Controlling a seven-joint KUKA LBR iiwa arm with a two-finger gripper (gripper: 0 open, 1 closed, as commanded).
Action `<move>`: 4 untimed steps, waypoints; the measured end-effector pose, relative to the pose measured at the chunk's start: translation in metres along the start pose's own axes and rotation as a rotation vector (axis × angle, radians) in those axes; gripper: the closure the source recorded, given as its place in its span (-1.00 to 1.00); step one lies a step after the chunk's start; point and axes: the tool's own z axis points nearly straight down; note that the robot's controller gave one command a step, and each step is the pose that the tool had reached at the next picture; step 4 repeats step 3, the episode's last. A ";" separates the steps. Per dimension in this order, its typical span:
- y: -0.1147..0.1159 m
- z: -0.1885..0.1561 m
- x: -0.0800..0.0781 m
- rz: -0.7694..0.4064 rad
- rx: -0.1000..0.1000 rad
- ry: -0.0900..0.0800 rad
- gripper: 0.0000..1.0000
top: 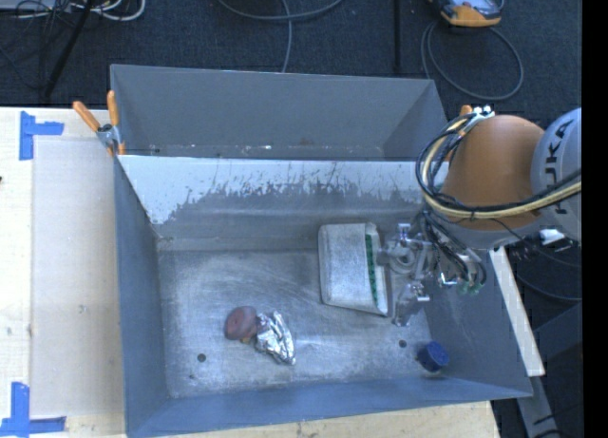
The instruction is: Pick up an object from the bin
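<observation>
Nearest, on the scuffed grey metal bin (190,279) floor, lie one small round blue cap (434,356), one crumpled foil wad (275,336) and one smooth brown lump (239,323) touching it. Farther back, one pale rectangular pad (347,267), green-edged, lies just beside the tool (407,279); whether that is open or closed I cannot tell.

The bin (214,279) lies open in the middle; a pale block (347,265) seemingly crowds the hand (404,282).
</observation>
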 end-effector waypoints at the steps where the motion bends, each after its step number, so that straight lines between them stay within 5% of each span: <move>1: 0.002 0.059 0.002 0.002 0.001 -0.014 -1.00; 2: 0.002 0.054 -0.001 0.000 0.003 -0.022 1.00; 3: -0.057 -0.103 -0.001 -0.402 0.004 -0.008 1.00; 4: -0.057 -0.103 -0.001 -0.402 0.004 -0.008 1.00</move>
